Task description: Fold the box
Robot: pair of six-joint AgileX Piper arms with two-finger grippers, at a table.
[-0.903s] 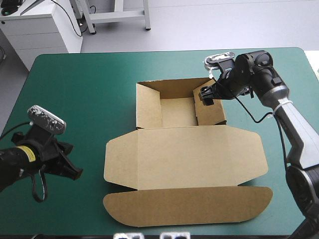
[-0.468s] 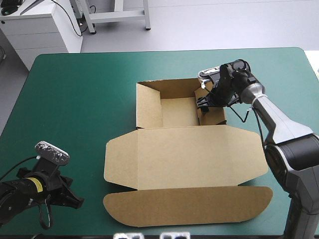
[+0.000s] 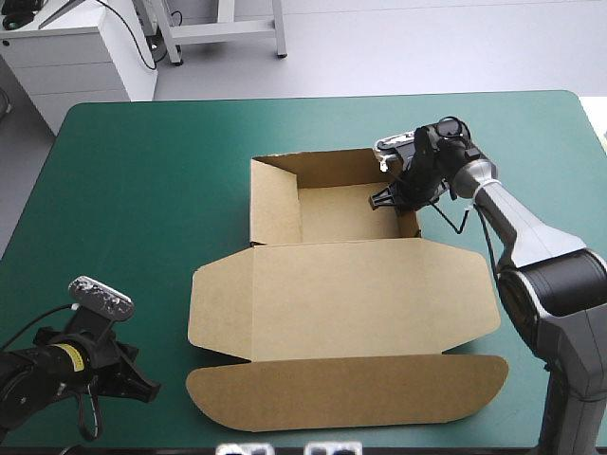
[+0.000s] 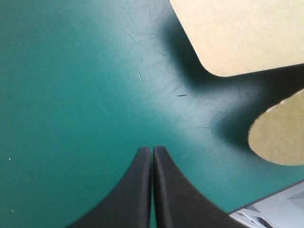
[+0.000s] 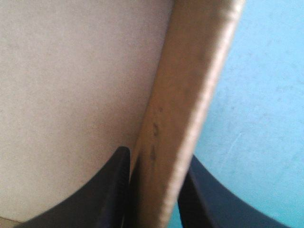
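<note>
Box (image 3: 341, 294) lay mid-table on the teal-green cover (image 3: 133, 190), tray far, lid flat near. Its right tray wall stood clamped in the right gripper (image 5: 158, 154). Beside the lid's corners, the left gripper (image 4: 152, 149) sat clenched, empty.

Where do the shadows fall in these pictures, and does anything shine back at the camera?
Left wrist view: the box flaps throw dark shadows on the teal-green cover, with a paler sheen ahead of the shut left hand. High view: even light, only thin shadows along the box's edges. Right wrist view: the wall held in the right hand is softly lit, without glare.
</note>
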